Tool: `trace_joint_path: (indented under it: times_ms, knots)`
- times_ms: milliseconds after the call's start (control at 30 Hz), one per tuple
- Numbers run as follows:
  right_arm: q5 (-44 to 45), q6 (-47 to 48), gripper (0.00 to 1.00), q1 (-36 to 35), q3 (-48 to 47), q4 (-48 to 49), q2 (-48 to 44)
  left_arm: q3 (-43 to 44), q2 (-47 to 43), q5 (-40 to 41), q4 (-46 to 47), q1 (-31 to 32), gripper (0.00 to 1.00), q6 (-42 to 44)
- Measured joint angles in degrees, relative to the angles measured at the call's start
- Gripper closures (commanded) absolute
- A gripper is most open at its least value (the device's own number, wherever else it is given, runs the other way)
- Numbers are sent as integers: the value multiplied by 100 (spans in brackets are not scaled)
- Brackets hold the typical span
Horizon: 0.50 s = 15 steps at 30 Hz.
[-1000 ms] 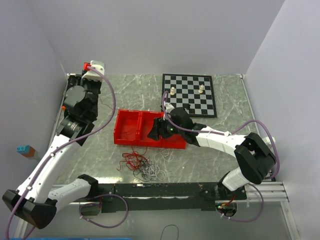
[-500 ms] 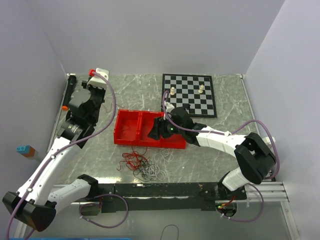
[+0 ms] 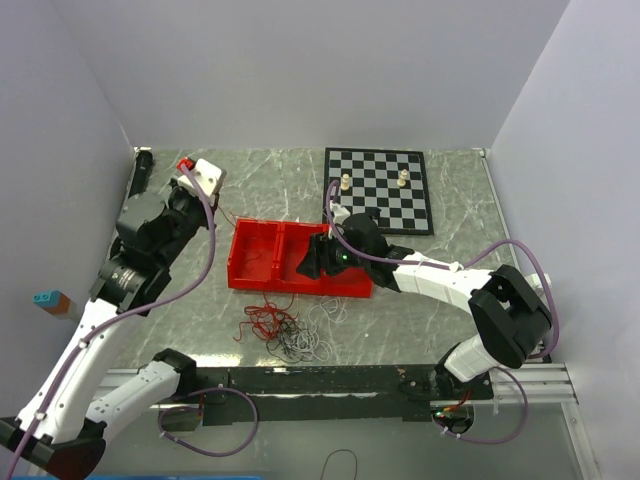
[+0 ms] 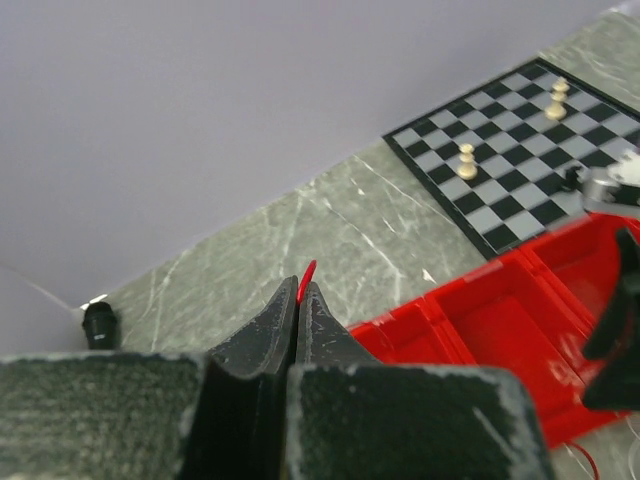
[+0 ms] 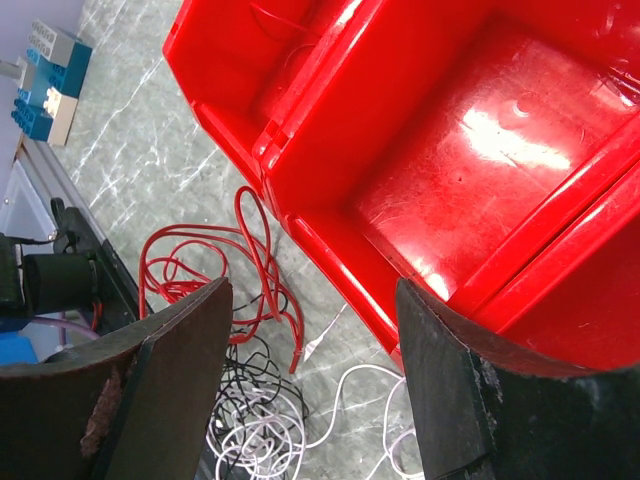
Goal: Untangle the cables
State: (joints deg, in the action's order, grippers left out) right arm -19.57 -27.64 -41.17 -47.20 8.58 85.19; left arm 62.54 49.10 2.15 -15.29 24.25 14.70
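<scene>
Grey-green marbled tabletop [image 3: 460, 200], pale walls on three sides. Red tray [image 3: 255, 250], three compartments, mid-tabletop. Cables [image 3: 285, 330]: red, black and white loops in one tangle, lying between the tray and the near edge, touching neither hand. Left hand [image 4: 298, 292]: raised near the far-left corner, clenched, a thin red strand [image 4: 307, 275] pinched at its fingertips. Right hand [image 3: 313, 262]: released, fingers spread above the tray's middle compartment. Chessboard [image 3: 385, 200], far-right area, carrying pale pieces [image 3: 345, 183].

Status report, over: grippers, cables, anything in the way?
Left gripper shut on a red wire tip. Right gripper open over the red bin. Cables tangled in a pile in front of the bin. Nothing covers them.
</scene>
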Motion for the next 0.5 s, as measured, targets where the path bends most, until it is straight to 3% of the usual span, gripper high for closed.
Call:
trace_joint_path:
  times_ms: [500]
  knots:
    - [-24, 0, 28, 22, 0, 11, 11, -20, -282, -1073, -1104, 61, 99, -70]
